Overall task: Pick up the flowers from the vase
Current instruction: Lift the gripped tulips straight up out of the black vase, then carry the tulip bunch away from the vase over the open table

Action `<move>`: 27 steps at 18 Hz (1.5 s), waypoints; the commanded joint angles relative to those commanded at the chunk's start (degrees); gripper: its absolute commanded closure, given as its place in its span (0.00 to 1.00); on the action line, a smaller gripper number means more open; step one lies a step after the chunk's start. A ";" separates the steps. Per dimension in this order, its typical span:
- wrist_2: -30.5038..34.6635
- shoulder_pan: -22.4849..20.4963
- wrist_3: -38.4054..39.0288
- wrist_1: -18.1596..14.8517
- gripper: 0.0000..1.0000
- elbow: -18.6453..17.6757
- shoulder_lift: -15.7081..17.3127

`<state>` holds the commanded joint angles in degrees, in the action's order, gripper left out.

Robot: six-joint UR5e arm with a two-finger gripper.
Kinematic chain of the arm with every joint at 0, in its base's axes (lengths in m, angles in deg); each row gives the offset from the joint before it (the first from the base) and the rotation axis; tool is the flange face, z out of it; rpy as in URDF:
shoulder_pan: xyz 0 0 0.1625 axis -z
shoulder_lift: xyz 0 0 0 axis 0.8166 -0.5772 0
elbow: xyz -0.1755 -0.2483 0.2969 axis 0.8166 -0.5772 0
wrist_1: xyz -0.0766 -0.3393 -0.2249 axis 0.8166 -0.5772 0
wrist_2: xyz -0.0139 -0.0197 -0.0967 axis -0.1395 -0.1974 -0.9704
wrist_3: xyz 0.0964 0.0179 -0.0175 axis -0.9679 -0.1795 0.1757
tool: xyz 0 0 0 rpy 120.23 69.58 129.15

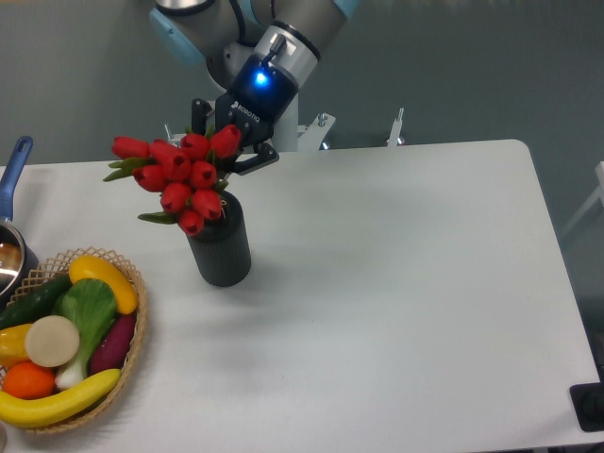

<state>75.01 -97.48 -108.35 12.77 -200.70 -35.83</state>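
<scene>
We observe the bunch of red tulip buds with green leaves (179, 179) seated in the dark ribbed cylindrical vase (220, 247) on the white table (396, 283), leaning left. The black two-finger gripper (226, 151) sits directly behind the buds; we cannot tell its finger spacing. A woven basket of produce (132, 340) stands left.

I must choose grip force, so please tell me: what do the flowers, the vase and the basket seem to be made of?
Flowers: probably artificial, plastic or fabric, since the red buds look uniform and slightly glossy.
Vase: dark matte surface, perhaps ceramic or plastic; I cannot tell which.
Basket: woven wicker, its open tan weave showing at the rim.
</scene>
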 joint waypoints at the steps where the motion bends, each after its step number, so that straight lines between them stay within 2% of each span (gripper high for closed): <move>1: -0.09 -0.18 1.23 0.00 1.00 0.70 0.00; 7: -0.53 -0.27 6.06 0.00 1.00 3.87 0.09; 11: -0.70 -0.44 12.56 -0.18 1.00 7.21 0.00; 16: -0.70 -0.62 14.77 -0.18 1.00 7.74 0.00; 21: -0.27 -2.54 13.29 -0.17 1.00 10.02 -0.17; 23: 0.09 -3.78 8.65 -0.09 1.00 12.21 -3.76; 24: 1.13 -3.70 6.01 -0.17 1.00 13.53 -5.00; 25: 4.80 -3.69 4.25 -0.52 1.00 14.59 -5.88; 27: 16.20 -3.69 3.26 -0.79 1.00 14.86 -6.41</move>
<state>91.21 -101.17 -105.09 11.98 -185.84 -42.25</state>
